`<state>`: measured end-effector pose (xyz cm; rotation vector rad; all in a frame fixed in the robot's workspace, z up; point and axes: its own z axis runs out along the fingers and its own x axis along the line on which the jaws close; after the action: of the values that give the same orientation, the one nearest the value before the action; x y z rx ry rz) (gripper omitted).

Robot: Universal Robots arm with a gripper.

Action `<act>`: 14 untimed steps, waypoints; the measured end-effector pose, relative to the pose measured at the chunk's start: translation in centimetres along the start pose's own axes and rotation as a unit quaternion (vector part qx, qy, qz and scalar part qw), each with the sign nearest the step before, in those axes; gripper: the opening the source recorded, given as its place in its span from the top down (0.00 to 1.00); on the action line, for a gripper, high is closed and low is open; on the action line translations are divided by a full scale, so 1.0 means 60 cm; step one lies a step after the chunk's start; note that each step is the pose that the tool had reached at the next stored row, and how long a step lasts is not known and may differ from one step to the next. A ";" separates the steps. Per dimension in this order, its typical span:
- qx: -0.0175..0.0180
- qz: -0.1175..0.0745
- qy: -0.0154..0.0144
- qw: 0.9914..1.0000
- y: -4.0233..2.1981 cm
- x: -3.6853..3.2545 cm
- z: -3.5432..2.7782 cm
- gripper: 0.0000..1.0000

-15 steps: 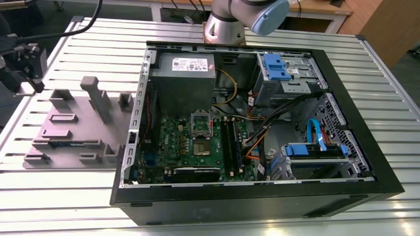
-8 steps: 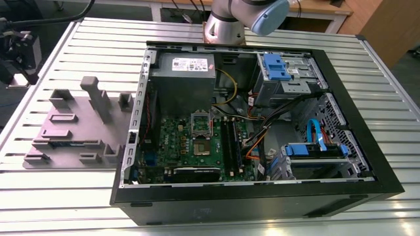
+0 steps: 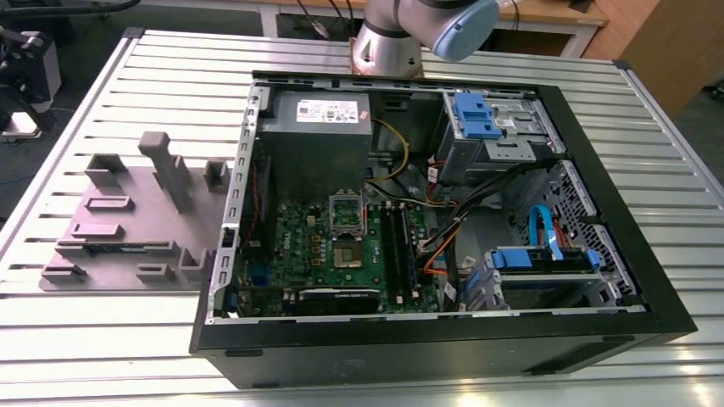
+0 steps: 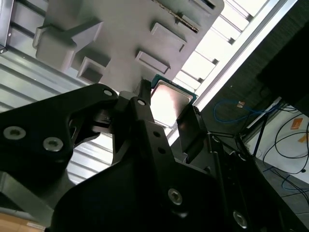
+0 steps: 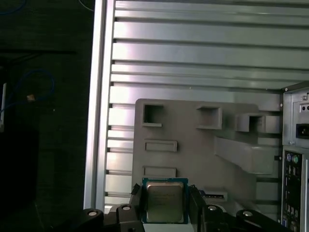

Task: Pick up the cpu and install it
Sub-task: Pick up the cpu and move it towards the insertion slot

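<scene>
Computer case [image 3: 453, 348], open, on slatted table [image 3: 114, 339]: contains green motherboard [image 3: 328, 246], power supply [image 3: 311, 157] and blue drive bays [image 3: 476, 114].
Grey tray [image 3: 136, 220], between the case and a table edge: shallow pockets, one holding a memory stick [image 3: 117, 248].
Cpu [image 5: 165, 198]: pinched by two opposite edges between the jaws of the gripper [image 5: 166, 204], over the tray's edge. Silver top faces the first wrist view. Square, no long axis.

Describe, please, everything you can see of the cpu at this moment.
The cpu is a small flat square chip with a pale silver metal top and a thin dark greenish rim. It is held by the end effector, whose black fingers press on two opposite edges. Its metal face shows in both wrist views. The grey parts tray and the slatted table lie behind it.
</scene>
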<state>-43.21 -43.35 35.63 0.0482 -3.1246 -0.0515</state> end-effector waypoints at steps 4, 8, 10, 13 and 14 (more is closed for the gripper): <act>0.000 0.000 0.000 1.000 0.000 0.000 -0.015 0.53; 0.000 0.000 0.000 1.000 0.001 0.000 -0.017 0.53; 0.000 0.000 0.000 1.000 0.001 0.000 -0.017 0.53; 0.000 0.000 0.000 1.000 0.000 -0.002 -0.018 0.53; 0.000 0.000 0.000 1.000 0.000 -0.004 -0.018 0.53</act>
<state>-42.98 -43.36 36.69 0.0485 -3.1244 -0.0514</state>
